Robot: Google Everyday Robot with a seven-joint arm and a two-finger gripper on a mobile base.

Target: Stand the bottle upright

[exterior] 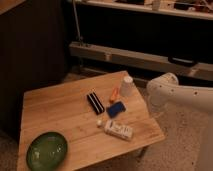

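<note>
Bottle (pixel 119 130) is seen lying on its side near the front-right edge of the table (pixel 55 107), with its long axis at a slant to that edge and the cap end toward the left. A small white bit (pixel 99 122) is seen just beside that end. It may be the cap or a separate piece; that can't be told from this view. A blue block (pixel 116 109) is set near it, further back, not touching.

The gripper is not caught in view. Only the white arm (pixel 175 95) is seen, off the right side of the table and well clear of the bottle. The claw is clenched, and nothing is judged to be held.

Step in hand is judged to be the approach; the bottle has not yet been touched. To be done well:
- jaws to be opened before descent
- grasp to be taken across the narrow body, from above
- blue block to be kept clear of
- no outward push, since the bottle is close to the edge
- bottle to be rotated base-down and let go only once the base is flat on the wood
</note>
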